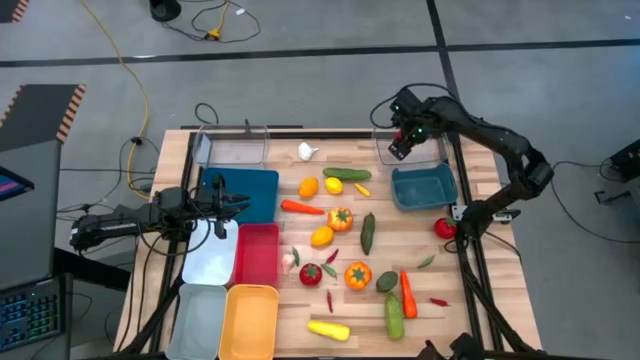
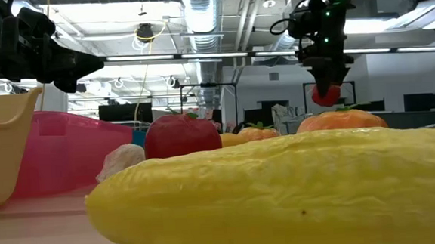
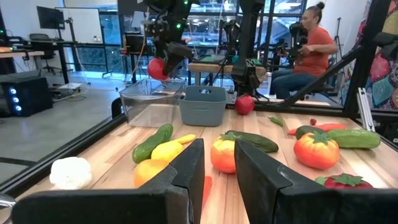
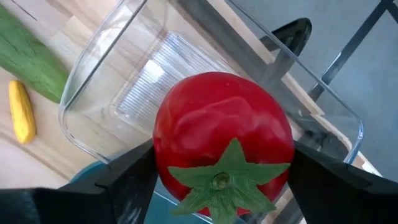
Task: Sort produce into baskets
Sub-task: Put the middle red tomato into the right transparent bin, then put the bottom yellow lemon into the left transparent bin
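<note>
My right gripper (image 1: 402, 143) is at the table's far right, shut on a red tomato (image 4: 224, 137) with a green calyx. It holds the tomato above the far right clear bin (image 4: 118, 87). The tomato also shows in the low view (image 2: 325, 95) and in the left wrist view (image 3: 157, 68). My left gripper (image 1: 235, 203) is open and empty, level above the dark blue bin (image 1: 250, 188) at the left; its fingers show in the left wrist view (image 3: 219, 168). Loose produce lies on the table's middle. My right gripper pinches the tomato by its two opposite sides (image 4: 163, 149) between its two fingers. The fingers come from above, pointing down. The tomato is lifted clear above the clear bin, with its green calyx (image 4: 221, 180) turned toward the wrist camera.
A teal bin (image 1: 424, 187) stands near the clear one. A second clear bin (image 1: 232, 145) is far left. White (image 1: 210, 255), red (image 1: 257, 255), grey-blue (image 1: 197, 320) and yellow (image 1: 250, 320) bins stand near left. A person (image 3: 311, 46) sits beyond the table.
</note>
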Controlling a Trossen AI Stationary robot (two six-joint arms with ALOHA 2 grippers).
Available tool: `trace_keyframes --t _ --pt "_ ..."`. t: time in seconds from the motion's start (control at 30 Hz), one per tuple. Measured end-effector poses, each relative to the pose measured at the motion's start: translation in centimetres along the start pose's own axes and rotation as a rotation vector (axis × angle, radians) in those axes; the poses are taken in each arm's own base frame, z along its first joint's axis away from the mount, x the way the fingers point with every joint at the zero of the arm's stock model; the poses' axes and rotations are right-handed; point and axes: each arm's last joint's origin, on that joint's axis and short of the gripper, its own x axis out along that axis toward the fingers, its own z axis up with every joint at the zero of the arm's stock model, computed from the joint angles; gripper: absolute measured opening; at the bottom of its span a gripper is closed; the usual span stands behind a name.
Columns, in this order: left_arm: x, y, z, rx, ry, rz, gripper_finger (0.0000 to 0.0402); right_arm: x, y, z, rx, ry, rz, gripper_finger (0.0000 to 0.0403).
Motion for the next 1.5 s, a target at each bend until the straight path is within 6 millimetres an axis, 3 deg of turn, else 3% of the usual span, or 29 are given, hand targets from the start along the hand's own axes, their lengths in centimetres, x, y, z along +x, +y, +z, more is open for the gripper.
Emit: trace_keyframes --t 0.5,0.87,1.07,1.2,1.37,1.5 --pt "0.0 0.0 0.1 -0.023 -0.011 0.000 0.0076 0.0 0.1 0.0 0.001 0.000 0.042 0.0377" --pt "-0.3 0.2 2.1 -0.102 -0.212 0.090 0.0076 -0.3 0.1 -0.1 -0.003 -0.011 0.043 0.0377" --pt "-0.1 0.1 3.9 -0.094 -0.273 0.070 0.0082 -2.7 -0.5 -0.9 -0.003 -0.096 0.042 0.0377" --pt "0.9 0.1 4.8 -0.083 -0.215 0.089 0.0108 -4.9 -0.6 -1.9 -0.002 -0.171 0.048 0.0377" --pt "3.2 0.0 6.2 -0.075 -0.111 0.098 0.0160 -7.6 0.0 -3.3 0.003 -0.269 0.076 0.0377" --pt "5.9 -0.1 7.2 -0.077 -0.010 0.092 0.0202 -8.5 1.0 -4.9 -0.015 -0.303 0.109 0.0377"
